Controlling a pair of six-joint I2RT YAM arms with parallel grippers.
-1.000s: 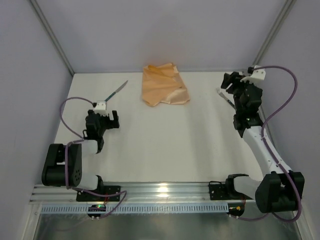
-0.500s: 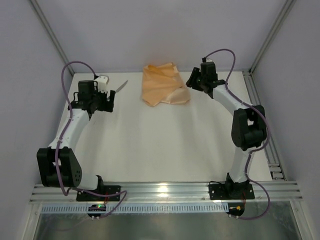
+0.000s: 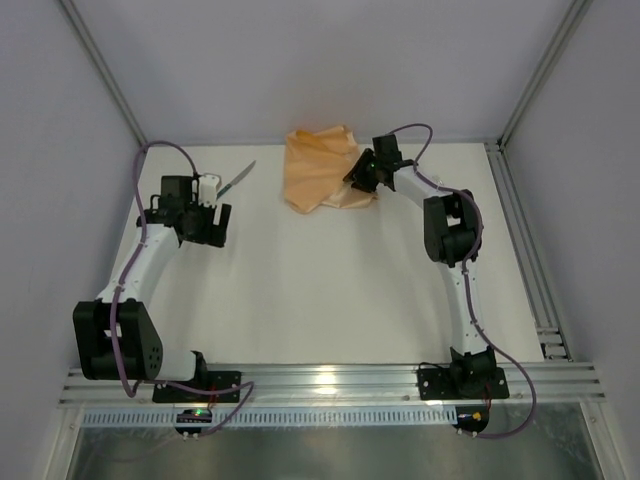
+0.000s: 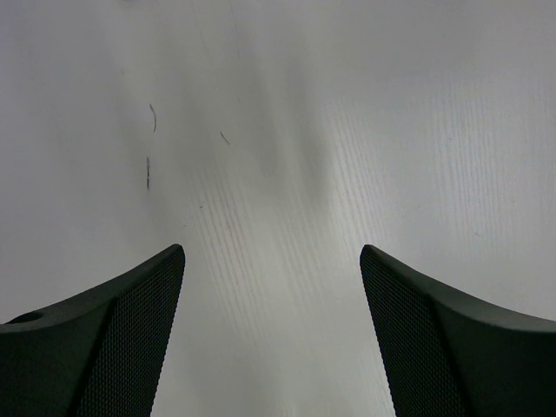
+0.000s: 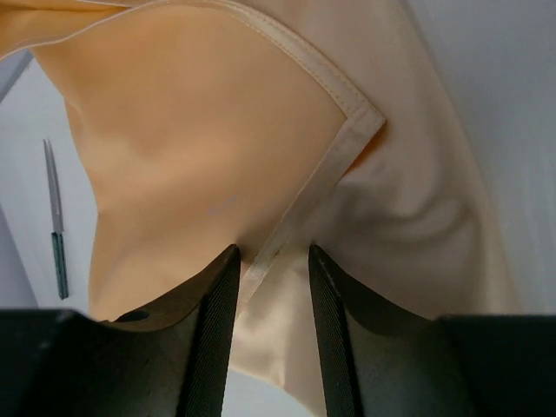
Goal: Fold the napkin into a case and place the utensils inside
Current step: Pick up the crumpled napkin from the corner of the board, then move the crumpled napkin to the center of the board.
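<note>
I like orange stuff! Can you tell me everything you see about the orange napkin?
The napkin is peach-orange cloth, thin and slightly shiny, with a stitched hem. It lies crumpled and loosely folded over itself at the far middle of the white table. One hemmed corner lies on top. The fingers of the right gripper stand either side of that hem.

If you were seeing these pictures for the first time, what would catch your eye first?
The crumpled peach-orange napkin at the table's far middle stands out, with the right gripper at its right edge, its jaws straddling a hemmed edge. The left gripper hangs open over bare table, the green-handled knife lying just beyond it.
</note>
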